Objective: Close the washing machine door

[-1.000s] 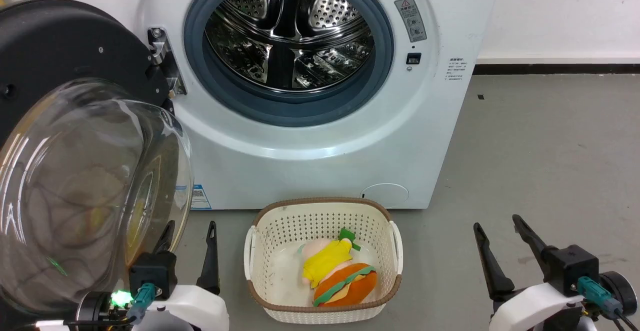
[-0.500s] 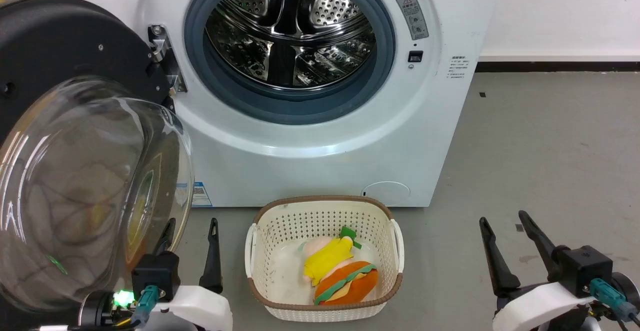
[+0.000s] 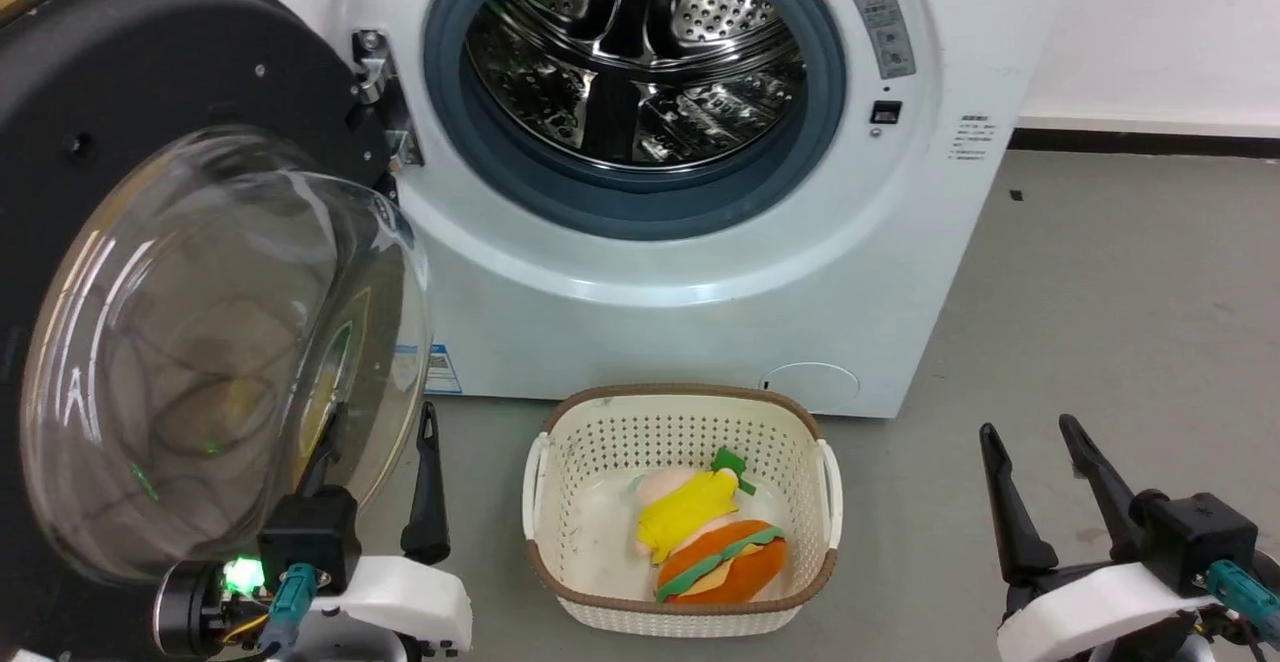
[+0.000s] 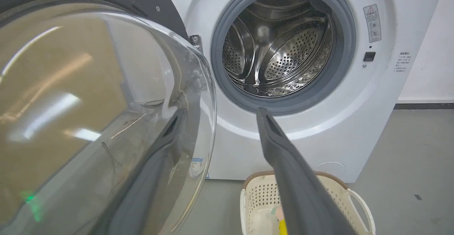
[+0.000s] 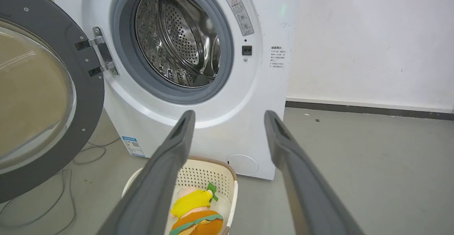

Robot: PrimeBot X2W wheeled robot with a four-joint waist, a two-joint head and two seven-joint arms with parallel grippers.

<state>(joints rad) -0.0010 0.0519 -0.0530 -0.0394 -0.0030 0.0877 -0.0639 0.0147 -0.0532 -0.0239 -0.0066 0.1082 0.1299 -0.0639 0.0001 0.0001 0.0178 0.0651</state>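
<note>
To swing shut washing machine door (image 3: pixel 150 62) just left of it, holds left tool (image 3: pixel 380 424) parted, empty; right tool (image 3: pixel 1028 426) likewise.

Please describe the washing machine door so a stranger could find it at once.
Find the big white washing machine with its steel drum. On its left, on a metal hinge, the washing machine door stands wide open. Unlike the cream basket nearby, it is round and black, with a bulging glass bowl.
</note>
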